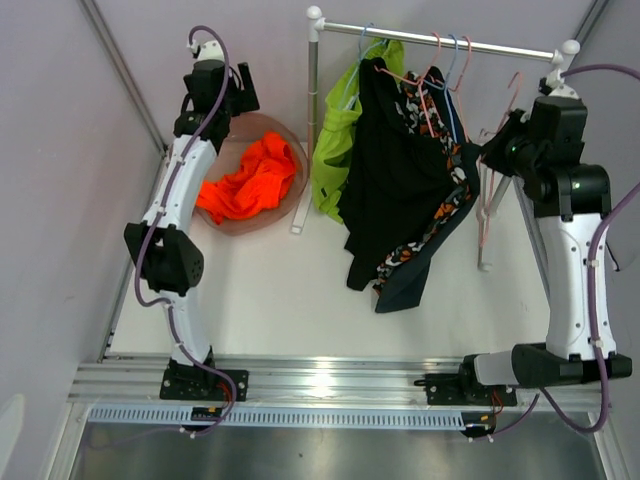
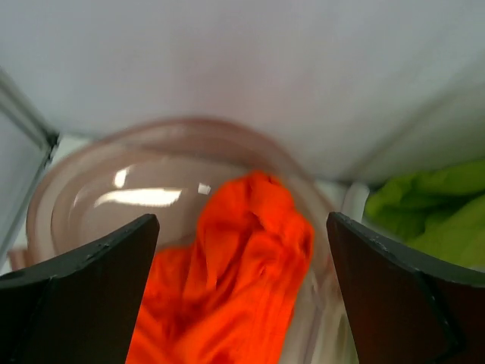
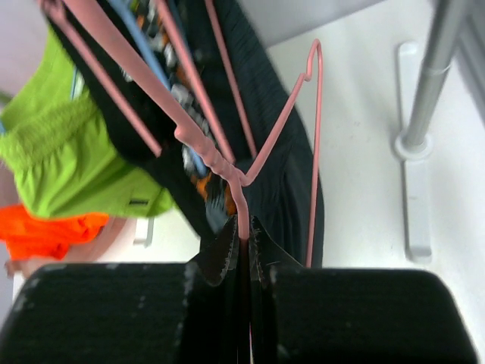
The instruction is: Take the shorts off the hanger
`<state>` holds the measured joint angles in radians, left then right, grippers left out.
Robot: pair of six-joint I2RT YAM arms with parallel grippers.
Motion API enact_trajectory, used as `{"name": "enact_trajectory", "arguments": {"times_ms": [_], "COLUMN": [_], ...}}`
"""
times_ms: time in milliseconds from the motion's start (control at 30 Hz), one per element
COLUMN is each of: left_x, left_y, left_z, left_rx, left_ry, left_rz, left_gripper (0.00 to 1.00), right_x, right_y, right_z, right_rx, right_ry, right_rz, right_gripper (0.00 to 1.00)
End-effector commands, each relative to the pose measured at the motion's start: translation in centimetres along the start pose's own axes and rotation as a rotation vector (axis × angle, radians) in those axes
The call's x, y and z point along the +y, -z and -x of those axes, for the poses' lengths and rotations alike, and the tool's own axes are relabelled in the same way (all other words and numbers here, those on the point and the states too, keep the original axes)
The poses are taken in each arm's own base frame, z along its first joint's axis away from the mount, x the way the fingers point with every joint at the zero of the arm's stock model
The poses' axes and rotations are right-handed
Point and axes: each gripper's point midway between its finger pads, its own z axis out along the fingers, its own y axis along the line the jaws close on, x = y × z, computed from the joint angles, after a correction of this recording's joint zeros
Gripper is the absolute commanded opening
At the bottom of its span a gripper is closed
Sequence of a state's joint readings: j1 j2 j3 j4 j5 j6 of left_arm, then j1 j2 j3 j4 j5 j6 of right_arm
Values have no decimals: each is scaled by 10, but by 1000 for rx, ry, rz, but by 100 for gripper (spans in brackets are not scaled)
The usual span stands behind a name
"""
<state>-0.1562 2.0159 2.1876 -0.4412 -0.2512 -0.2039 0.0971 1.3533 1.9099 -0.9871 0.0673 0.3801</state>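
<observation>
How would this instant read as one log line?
left claw open above round pink plastic basin | crumpled orange shorts lying in basin | right claw shut on pink wire hanger

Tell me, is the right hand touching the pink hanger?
Touching. The right wrist view shows the right hand shut on the pink hanger, its twisted stem pinched between both fingers.

top: overhead, far | wrists: close | shared: orange shorts [image 1: 250, 185]
</observation>
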Motion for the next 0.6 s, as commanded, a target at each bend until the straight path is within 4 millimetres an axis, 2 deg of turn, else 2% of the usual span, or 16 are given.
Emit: {"name": "enact_trajectory", "arguments": {"times_ms": [0,33,67,100,133,167,200,233,267,333,400,433,500,533,567], "left_x": [12,8,7,13,11,14,15,13,14,6,2,1,0,-1,-2], "left_y": [57,68,80,94,104,108,124,126,130,135,134,133,132,132,132], "left_z": [4,16,23,5,8,-5,6,-3,0,7,4,4,1,0,-1], "left_rx": [14,-42,-73,-70,-91,-82,-120,-115,-127,-141,-118,-114,-103,-101,-101], "left_ry": [62,75,80,78,80,74,77,58,48,29,25,27,27,26,26], "left_rz": [7,-24,-44,-53,-73,-74,-84,-85,-72,-91,-109,-112,-115,-119,-120], "left_gripper": [99,99,99,99,99,99,99,99,99,99,99,99,99,99,99], "right_x": [2,7,7,7,10,10,9,8,9,3,0,-6,-11,-25,-28], "right_y": [-10,-4,-16,-18,-13,-24,-28,-31,-32,-49,-59,-71,-81,-91,-96], "right_z": [42,56,55,60,72,73,77,82,89,90,96,97,99,104,106], "right_rx": [-113,-146,-129,-138,-164,-157,-162,-175,-192,-185,-197,-198,-204,-219,-225], "right_ry": [2,-3,4,4,4,11,13,12,10,6,2,-1,-4,-20,-26], "right_rz": [5,17,7,4,9,0,-9,-18,-16,-38,-53,-73,-89,-123,-129], "right_gripper": [0,0,0,0,0,0,0,0,0,0,0,0,0,0,0]}}
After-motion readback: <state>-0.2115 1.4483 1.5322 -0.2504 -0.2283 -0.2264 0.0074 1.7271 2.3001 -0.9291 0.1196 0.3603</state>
